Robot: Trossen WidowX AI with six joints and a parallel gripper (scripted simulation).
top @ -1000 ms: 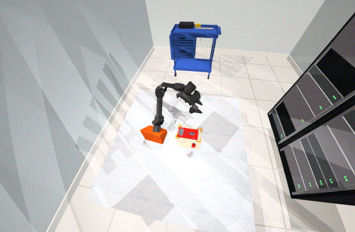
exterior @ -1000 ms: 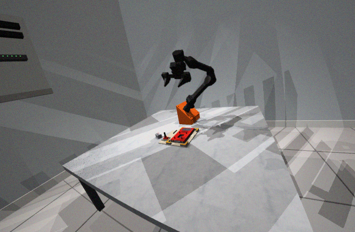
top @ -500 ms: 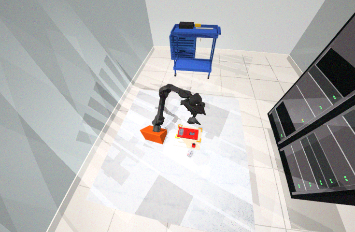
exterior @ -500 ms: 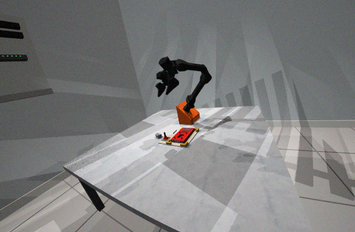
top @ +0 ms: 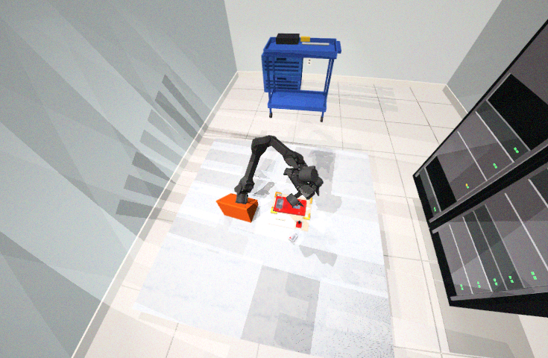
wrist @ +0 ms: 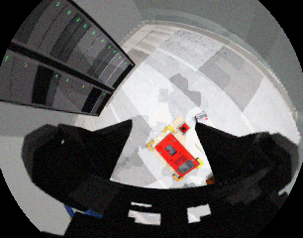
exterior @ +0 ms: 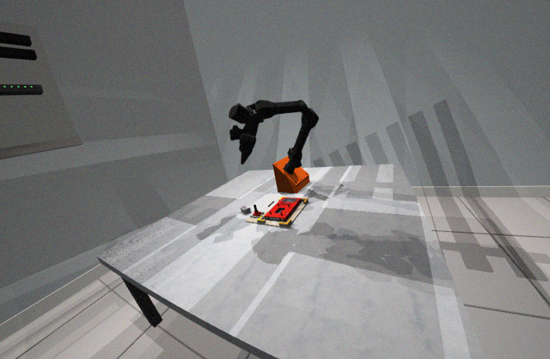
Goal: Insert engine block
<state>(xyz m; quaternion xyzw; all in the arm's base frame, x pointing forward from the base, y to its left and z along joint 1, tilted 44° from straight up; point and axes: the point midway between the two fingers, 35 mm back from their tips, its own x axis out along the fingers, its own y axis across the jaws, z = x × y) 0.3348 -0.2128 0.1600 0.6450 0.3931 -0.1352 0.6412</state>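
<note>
The engine block (top: 293, 237) (exterior: 245, 209) (wrist: 201, 116), a small grey piece with some red on it, lies on the table beside the beige board. The red car body (top: 288, 209) (exterior: 286, 206) (wrist: 179, 156) lies flat on the board between yellow corner pieces. Its dark opening (exterior: 280, 210) (wrist: 170, 150) shows no block in it. My gripper (top: 309, 200) (exterior: 243, 159) (wrist: 163, 123) is open and empty, high above the table and tilted. In the top view a finger overlaps part of the car body. The slot side and the rib are too small to tell.
A red part with a black upright knob (top: 298, 224) (exterior: 256, 212) (wrist: 184, 128) stands on the board close to the engine block. The arm's orange base (top: 236, 209) (exterior: 283, 181) is beside the board. A blue cart (top: 297, 101) and a server rack stand farther off.
</note>
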